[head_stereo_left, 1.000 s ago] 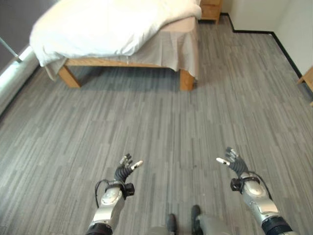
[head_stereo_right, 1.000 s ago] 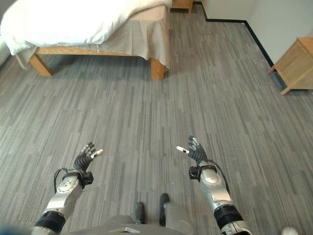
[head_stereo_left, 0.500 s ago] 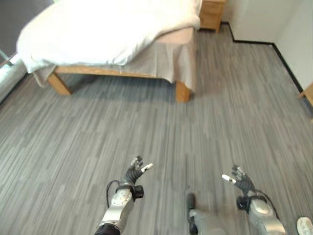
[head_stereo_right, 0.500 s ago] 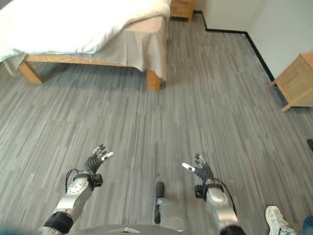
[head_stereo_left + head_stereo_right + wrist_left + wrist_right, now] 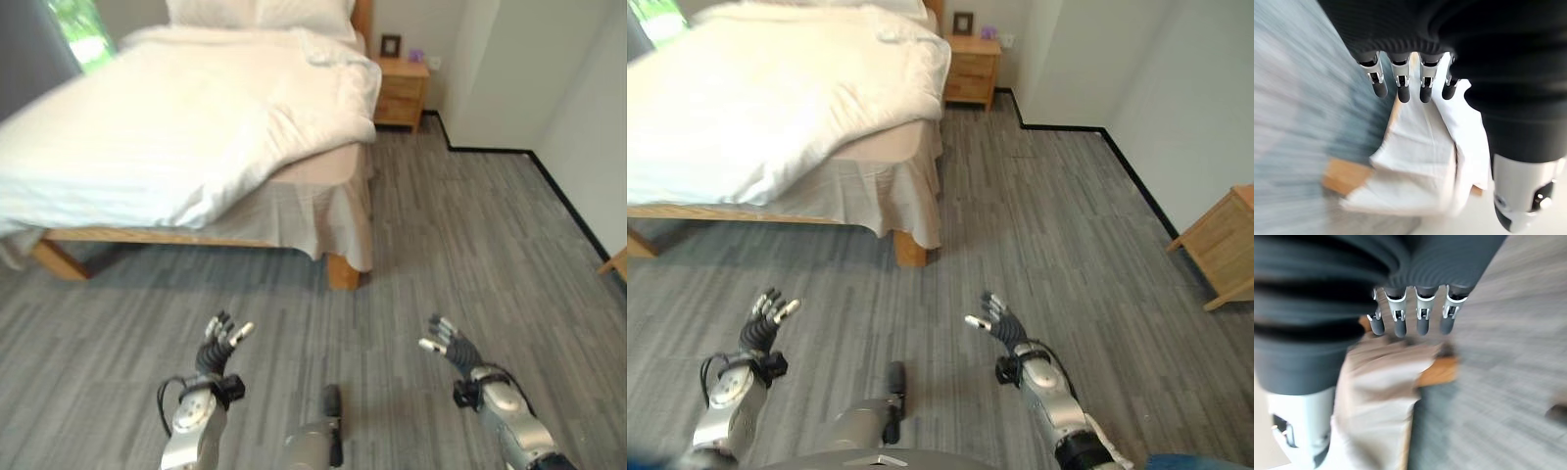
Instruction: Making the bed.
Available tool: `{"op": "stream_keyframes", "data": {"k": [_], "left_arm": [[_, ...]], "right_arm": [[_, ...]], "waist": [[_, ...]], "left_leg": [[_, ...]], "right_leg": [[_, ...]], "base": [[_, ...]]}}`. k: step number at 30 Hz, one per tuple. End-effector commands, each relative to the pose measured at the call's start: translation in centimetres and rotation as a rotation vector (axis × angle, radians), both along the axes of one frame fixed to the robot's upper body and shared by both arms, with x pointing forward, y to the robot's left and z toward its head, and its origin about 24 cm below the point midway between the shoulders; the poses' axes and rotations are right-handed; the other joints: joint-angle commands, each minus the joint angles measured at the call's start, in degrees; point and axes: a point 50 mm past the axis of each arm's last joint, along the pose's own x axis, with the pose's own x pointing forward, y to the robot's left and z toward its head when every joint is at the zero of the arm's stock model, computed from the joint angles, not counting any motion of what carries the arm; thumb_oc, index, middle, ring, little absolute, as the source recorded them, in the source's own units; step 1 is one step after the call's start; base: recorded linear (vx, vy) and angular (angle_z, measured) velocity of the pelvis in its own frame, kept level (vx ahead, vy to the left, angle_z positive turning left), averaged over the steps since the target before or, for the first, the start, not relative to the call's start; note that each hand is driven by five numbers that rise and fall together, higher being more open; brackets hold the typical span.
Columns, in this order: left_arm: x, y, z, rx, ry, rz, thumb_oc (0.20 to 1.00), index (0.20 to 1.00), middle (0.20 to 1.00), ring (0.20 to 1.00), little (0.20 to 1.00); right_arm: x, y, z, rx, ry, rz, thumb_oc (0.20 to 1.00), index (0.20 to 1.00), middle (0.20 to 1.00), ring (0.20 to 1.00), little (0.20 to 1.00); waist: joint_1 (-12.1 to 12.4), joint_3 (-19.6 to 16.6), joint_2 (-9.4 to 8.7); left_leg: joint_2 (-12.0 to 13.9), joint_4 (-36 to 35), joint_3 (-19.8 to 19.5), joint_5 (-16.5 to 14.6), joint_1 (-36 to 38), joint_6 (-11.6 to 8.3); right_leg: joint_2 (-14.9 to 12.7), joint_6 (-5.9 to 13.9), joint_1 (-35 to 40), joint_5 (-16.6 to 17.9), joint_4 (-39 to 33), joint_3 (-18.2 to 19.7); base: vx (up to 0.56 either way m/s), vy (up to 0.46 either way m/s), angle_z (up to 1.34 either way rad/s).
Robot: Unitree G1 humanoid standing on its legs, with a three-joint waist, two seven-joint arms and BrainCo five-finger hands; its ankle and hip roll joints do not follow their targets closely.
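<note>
The bed is lying ahead and to the left of me, well apart from both hands, its long axis running away toward the headboard. I am holding the right hand nearer its foot corner, the left hand farther, both spread wide and empty. I am counting one rumpled duvet, two pillows, one nightstand.

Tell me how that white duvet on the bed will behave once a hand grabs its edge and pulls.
The white duvet lies rumpled and droops over the bed side, so it is probably floppy and will bunch rather than slide flat. Its puffy folds suggest it is light for its bulk.
</note>
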Motion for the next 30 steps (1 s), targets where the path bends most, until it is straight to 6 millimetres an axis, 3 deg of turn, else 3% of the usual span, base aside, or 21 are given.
{"op": "stream_keyframes", "data": {"k": [1,2,3,4,6,8,9,10,11,12,13,14,17,21,27,28,30], "left_arm": [[1.3,-1.4,1.8,0.042,-0.099,-0.091,1.000,1.000,1.000,1.000,1.000],[1.2,-1.8,1.6,0.062,-0.085,-0.121,1.000,1.000,1.000,1.000,1.000],[1.2,-2.2,1.6,0.071,-0.078,-0.145,1.000,1.000,1.000,1.000,1.000],[1.3,-2.2,1.7,0.067,-0.082,-0.144,1.000,1.000,1.000,1.000,1.000],[1.6,-2.4,1.7,0.060,-0.082,-0.155,1.000,1.000,1.000,1.000,1.000],[2.1,-2.9,2.3,0.085,-0.104,-0.213,1.000,1.000,1.000,1.000,1.000],[2.2,-3.7,2.4,0.076,-0.112,-0.263,1.000,1.000,1.000,1.000,1.000],[2.2,-4.1,2.2,0.072,-0.105,-0.293,1.000,1.000,1.000,1.000,1.000],[2.2,-4.1,2.2,0.072,-0.106,-0.293,1.000,1.000,1.000,1.000,1.000],[2.6,-5.6,2.1,0.068,-0.104,-0.366,1.000,1.000,1.000,1.000,1.000],[2.6,-5.6,2.1,0.067,-0.104,-0.366,1.000,1.000,1.000,1.000,1.000],[3.1,-7.3,2.2,0.080,-0.112,-0.444,1.000,1.000,1.000,1.000,1.000],[1.9,-7.6,1.4,0.050,-0.085,-0.471,1.000,1.000,1.000,1.000,1.000],[-0.3,-6.7,-0.4,-0.086,-0.003,-0.405,1.000,1.000,1.000,1.000,1.000],[-1.8,-5.4,-1.6,-0.070,0.067,-0.380,1.000,1.000,1.000,1.000,1.000],[-2.1,-5.1,-1.5,-0.059,0.071,-0.387,1.000,1.000,1.000,1.000,1.000],[-2.2,-5.0,-1.5,-0.052,0.071,-0.392,1.000,1.000,1.000,1.000,1.000]], "right_arm": [[3.7,0.8,4.3,-0.013,-0.227,0.046,1.000,1.000,1.000,1.000,1.000],[3.7,1.0,4.1,-0.017,-0.223,0.053,1.000,1.000,1.000,1.000,1.000],[3.9,1.3,4.3,-0.021,-0.228,0.054,1.000,1.000,1.000,1.000,1.000],[4.2,1.6,4.5,-0.011,-0.241,0.055,1.000,1.000,1.000,1.000,1.000],[5.4,2.7,5.4,0.029,-0.284,0.058,1.000,1.000,1.000,1.000,1.000],[6.1,2.9,5.9,0.052,-0.298,0.058,1.000,1.000,1.000,1.000,1.000],[6.1,2.5,6.0,0.045,-0.301,0.065,1.000,1.000,1.000,1.000,1.000],[5.9,2.2,6.0,0.032,-0.301,0.065,1.000,1.000,1.000,1.000,1.000],[5.9,2.2,6.0,0.032,-0.301,0.065,1.000,1.000,1.000,1.000,1.000],[5.3,0.7,6.1,-0.007,-0.310,0.045,1.000,1.000,1.000,1.000,1.000],[5.3,0.7,6.1,-0.008,-0.310,0.045,1.000,1.000,1.000,1.000,1.000],[4.9,-0.6,6.3,-0.029,-0.317,0.001,1.000,1.000,1.000,1.000,1.000],[5.6,-2.3,7.8,-0.077,-0.375,-0.029,1.000,1.000,1.000,1.000,1.000],[7.0,-3.8,10.9,-0.100,-0.505,-0.096,1.000,1.000,1.000,1.000,1.000],[7.7,-4.3,13.7,-0.140,-0.612,-0.079,1.000,1.000,1.000,1.000,1.000],[8.3,-5.4,15.1,-0.283,-0.641,-0.050,1.000,1.000,1.000,1.000,1.000],[8.7,-5.8,15.9,-0.352,-0.658,-0.046,1.000,1.000,1.000,1.000,1.000]], "waist": [[4.74,-0.79,2.70],[5.09,-0.52,2.59],[4.71,0.28,3.65],[3.99,1.51,4.81],[2.17,4.00,6.73],[0.14,4.80,7.31],[-1.05,5.01,7.10],[-1.68,5.26,6.46],[-1.76,5.25,6.54],[-3.17,4.82,5.02],[-3.31,5.01,5.09],[-3.38,3.86,3.74],[-2.01,2.25,3.15],[-0.88,0.73,2.76],[-0.05,-0.20,2.73],[0.35,-0.53,2.67],[0.42,-0.60,2.71]], "left_leg": [[5.58,-5.26,-2.85,3.68,4.42,-13.99],[3.71,-4.16,-2.44,1.04,5.73,-12.04],[3.20,-3.89,-2.28,-0.81,8.21,-10.68],[3.34,-4.36,-2.79,-1.58,10.89,-9.84],[3.59,-5.07,-5.19,-3.69,15.85,-8.91],[3.26,-6.04,-8.05,-4.23,19.91,-9.34],[2.67,-6.43,-10.04,-4.20,21.67,-10.05],[2.15,-6.50,-11.91,-4.86,22.62,-10.61],[2.24,-6.50,-12.00,-4.81,22.58,-10.63],[0.90,-7.26,-17.20,-6.25,23.32,-11.38],[0.94,-7.31,-17.38,-6.28,23.58,-11.38],[0.80,-8.55,-21.68,-6.84,23.12,-11.35],[1.17,-8.19,-22.81,-7.38,22.77,-12.00],[1.64,-10.33,-24.97,-6.79,22.29,-12.51],[1.73,-10.33,-25.44,-7.40,22.33,-12.98],[1.64,-10.33,-25.87,-7.34,22.10,-13.25],[1.52,-10.33,-26.10,-7.33,22.00,-13.29]], "right_leg": [[-10.81,4.74,-8.95,15.19,-0.57,1.78],[-14.24,5.04,-10.96,22.86,7.30,0.50],[-15.64,4.94,-14.94,27.09,15.82,0.40],[-15.55,5.02,-19.71,27.81,22.53,0.90],[-14.81,3.62,-27.60,22.56,27.40,0.14],[-12.12,2.59,-32.19,17.43,20.92,-0.42],[-9.56,2.53,-33.09,16.60,13.63,0.45],[-8.66,2.92,-31.89,16.37,6.88,1.36],[-8.58,2.89,-31.73,16.58,6.54,1.22],[-5.68,4.40,-30.58,15.80,-7.15,8.95],[-5.69,4.40,-30.20,15.79,-7.31,8.76],[-4.76,5.62,-28.04,15.57,-9.54,14.28],[-5.36,4.27,-24.68,15.08,-13.77,11.60],[-4.51,3.60,-23.16,15.07,-16.50,10.06],[-3.74,2.92,-22.42,13.95,-16.50,9.22],[-3.79,2.83,-22.12,13.64,-16.50,8.63],[-3.81,2.82,-22.02,13.60,-16.50,8.40]], "base": [[0.37,0.308,0.40],[0.54,0.467,-0.14],[0.50,0.462,-0.24],[0.45,0.396,0.07],[0.41,0.209,0.28],[0.51,0.007,0.43],[0.55,-0.096,1.06],[0.36,-0.099,1.41],[0.53,-0.173,1.85],[0.37,-0.116,1.88],[0.55,-0.271,1.70],[0.19,-0.154,1.68],[0.30,-0.166,2.68],[0.14,-0.095,0.23],[0.08,-0.021,-0.24],[0.05,0.013,-0.02],[0.02,0.006,-0.03]]}}
